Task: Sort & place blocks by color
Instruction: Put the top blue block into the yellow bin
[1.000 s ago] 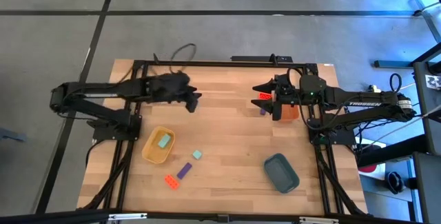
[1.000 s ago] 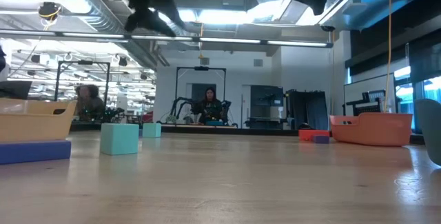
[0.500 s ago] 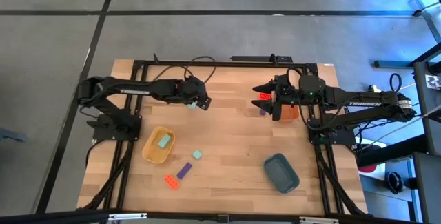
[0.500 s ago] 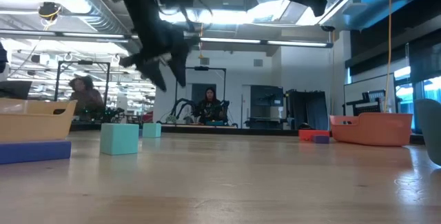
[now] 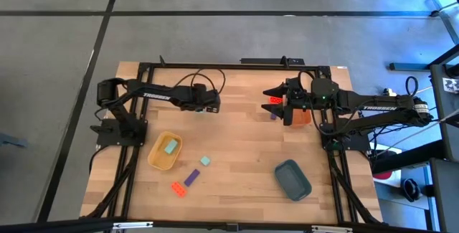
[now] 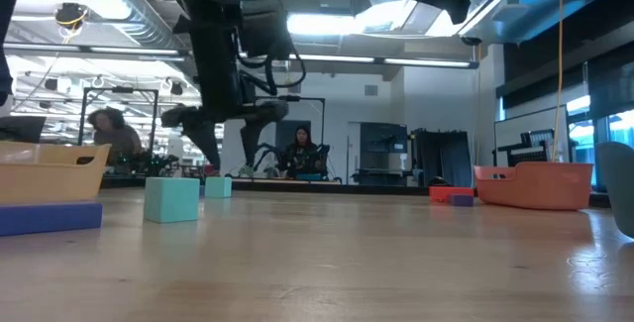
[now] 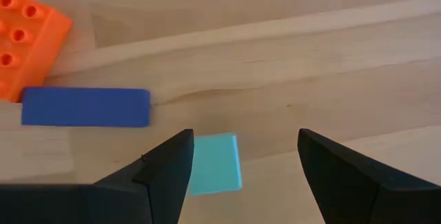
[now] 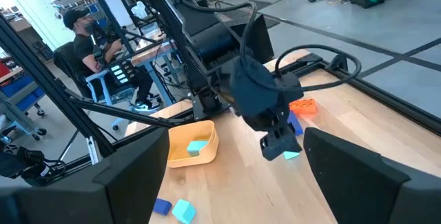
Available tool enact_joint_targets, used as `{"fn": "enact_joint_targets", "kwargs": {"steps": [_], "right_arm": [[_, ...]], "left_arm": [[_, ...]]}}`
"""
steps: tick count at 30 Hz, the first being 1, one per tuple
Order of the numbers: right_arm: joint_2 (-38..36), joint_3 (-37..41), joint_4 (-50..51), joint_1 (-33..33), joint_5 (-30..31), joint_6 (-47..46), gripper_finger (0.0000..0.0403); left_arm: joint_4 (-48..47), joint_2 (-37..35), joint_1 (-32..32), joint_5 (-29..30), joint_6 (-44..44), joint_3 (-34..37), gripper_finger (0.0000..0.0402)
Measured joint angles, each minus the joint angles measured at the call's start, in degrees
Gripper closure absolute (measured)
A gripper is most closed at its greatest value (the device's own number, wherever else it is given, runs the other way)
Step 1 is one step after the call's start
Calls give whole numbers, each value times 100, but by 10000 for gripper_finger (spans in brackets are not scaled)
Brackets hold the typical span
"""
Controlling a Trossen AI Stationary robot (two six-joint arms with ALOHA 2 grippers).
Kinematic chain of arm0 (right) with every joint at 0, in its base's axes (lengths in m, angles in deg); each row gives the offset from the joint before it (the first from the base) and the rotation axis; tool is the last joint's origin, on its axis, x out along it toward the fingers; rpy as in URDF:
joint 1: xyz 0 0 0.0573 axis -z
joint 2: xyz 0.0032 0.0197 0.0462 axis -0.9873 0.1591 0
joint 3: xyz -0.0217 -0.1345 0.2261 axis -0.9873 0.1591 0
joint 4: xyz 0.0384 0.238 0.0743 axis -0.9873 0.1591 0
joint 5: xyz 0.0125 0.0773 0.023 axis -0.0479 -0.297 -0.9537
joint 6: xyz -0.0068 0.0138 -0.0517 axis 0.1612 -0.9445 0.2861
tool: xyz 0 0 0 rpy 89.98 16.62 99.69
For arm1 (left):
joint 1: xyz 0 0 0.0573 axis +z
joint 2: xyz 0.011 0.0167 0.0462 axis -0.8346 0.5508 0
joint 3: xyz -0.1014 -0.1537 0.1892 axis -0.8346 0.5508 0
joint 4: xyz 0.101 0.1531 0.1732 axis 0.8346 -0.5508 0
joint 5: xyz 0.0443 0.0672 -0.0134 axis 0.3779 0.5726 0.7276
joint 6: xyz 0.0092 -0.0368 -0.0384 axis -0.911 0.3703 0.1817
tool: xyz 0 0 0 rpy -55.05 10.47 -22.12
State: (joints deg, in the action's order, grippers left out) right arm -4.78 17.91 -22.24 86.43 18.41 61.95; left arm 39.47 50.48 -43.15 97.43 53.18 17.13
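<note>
1. Nearest, toward the front edge of the table (image 5: 237, 147), three blocks lie loose in a slanting row: a red-orange brick (image 5: 176, 188), a purple block (image 5: 191, 177) just beside it, and a pale teal block (image 5: 205, 161) a little farther in. They sit outside every tray, so I judge them not yet sorted.
2. To the right, at the same depth, the dark teal tray (image 5: 281, 168) appears to hold nothing.
3. Just behind the loose row, the yellow tray (image 5: 154, 160) holds one pale teal block (image 5: 171, 146). That suggests it is the teal colour's home.
4. Farther in, the left end effector (image 5: 212, 107) hangs above more loose blocks with its fingers (image 7: 165, 165) partly open and nothing between them. Its wrist camera looks down at these blocks, a pale teal block framed in the gap, so that block is probably its next pick.
5. Across the table, the right end effector (image 5: 280, 105) waits high up, spread wide and carrying nothing. Beneath it a red-orange block (image 6: 437, 193) and a purple block (image 6: 461, 199) rest on the table beside the orange tray (image 6: 535, 185).
6. Beyond the table, people sit in the room.
</note>
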Motion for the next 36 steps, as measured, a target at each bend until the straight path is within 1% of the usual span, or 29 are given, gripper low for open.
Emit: {"fn": "enact_joint_targets", "kwargs": {"steps": [3, 9, 14, 17, 22, 26, 31, 36], "right_arm": [[0, 0, 4, 0, 0, 19, 65], [7, 0, 6, 2, 2, 28, 65], [7, 0, 7, 2, 3, 31, 65], [7, 0, 6, 2, 9, 41, 65], [9, 0, 5, 2, 15, 43, 65], [9, 0, 4, 2, 13, 43, 65], [9, 0, 1, 2, 13, 43, 65], [11, 0, 1, 2, 13, 21, 65]], "left_arm": [[-300, 24, -20, 55, 144, 0, 150], [-312, 22, -19, 155, 388, 11, 152], [-137, 60, -22, -13, 787, 319, 152], [279, 60, -15, -46, 899, 550, 152], [684, 60, -17, -59, 857, 714, 150], [677, 60, -19, -39, 784, 756, 154], [708, 66, -19, -68, 430, 756, 155], [766, 170, -22, -132, 417, 762, 160]]}}
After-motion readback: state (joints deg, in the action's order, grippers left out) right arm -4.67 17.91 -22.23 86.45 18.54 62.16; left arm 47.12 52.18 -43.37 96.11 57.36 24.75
